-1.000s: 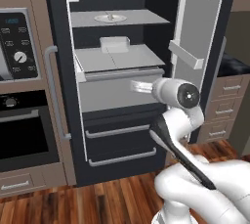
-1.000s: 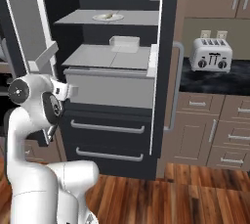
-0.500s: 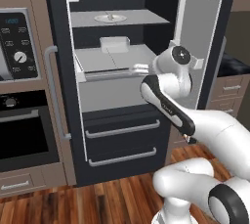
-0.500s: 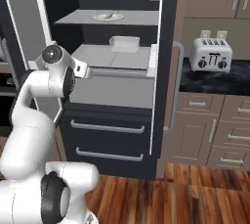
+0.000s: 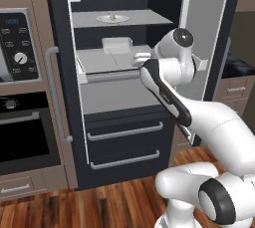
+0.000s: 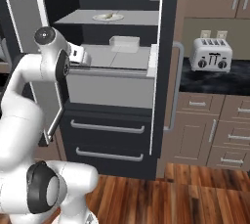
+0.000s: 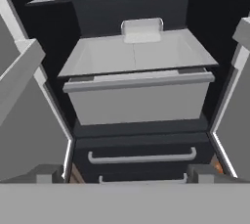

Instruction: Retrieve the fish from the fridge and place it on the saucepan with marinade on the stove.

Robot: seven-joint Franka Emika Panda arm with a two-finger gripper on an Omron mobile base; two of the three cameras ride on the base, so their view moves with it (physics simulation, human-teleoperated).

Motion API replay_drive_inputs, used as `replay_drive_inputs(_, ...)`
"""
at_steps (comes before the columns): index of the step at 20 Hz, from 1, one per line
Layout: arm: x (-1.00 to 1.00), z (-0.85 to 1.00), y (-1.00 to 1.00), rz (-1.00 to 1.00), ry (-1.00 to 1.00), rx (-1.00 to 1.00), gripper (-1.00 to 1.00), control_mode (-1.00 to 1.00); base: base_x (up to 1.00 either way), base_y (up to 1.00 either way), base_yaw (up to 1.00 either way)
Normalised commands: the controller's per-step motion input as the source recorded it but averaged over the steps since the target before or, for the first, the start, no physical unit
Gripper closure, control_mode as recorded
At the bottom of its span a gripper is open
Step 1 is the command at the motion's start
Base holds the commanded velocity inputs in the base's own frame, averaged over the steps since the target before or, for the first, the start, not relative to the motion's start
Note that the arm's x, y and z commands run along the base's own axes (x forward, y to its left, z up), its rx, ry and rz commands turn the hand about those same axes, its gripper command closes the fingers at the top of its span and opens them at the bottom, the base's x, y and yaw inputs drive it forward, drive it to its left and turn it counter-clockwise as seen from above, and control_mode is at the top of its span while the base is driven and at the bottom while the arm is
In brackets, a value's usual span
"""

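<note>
Nothing here can be read. At the left edge of the left base view, the microwave's control panel (image 5: pixel 17 48) has a small blue display, but its digits are too blurred to make out. The toaster (image 6: pixel 211 54) carries no visible lettering.

The arm rises since the earlier frames; the gripper (image 5: pixel 138 61) now sits level with the fridge (image 5: pixel 124 97) middle shelf (image 7: pixel 136 56), directly ahead of the jaws.
</note>
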Motion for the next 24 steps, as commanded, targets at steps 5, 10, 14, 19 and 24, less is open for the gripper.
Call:
replay_drive_inputs(5,-0.37,-0.13,-0.49,0.1,-0.31,-0.04,-1.0,-1.0,0.0,0.0,0.0)
replay_drive_inputs(10,-0.9,-0.08,-0.08,0.1,-0.31,-0.02,-1.0,-1.0,0.0,0.0,0.0)
replay_drive_inputs(14,-0.66,0.01,0.0,0.02,-0.1,0.0,-1.0,-1.0,0.0,0.0,0.0)
replay_drive_inputs(19,-0.35,0.0,0.0,0.0,0.0,0.0,-1.0,-1.0,0.0,0.0,0.0)
replay_drive_inputs(24,-0.09,0.0,0.0,-0.03,0.0,0.0,-1.0,-1.0,0.0,0.0,0.0)
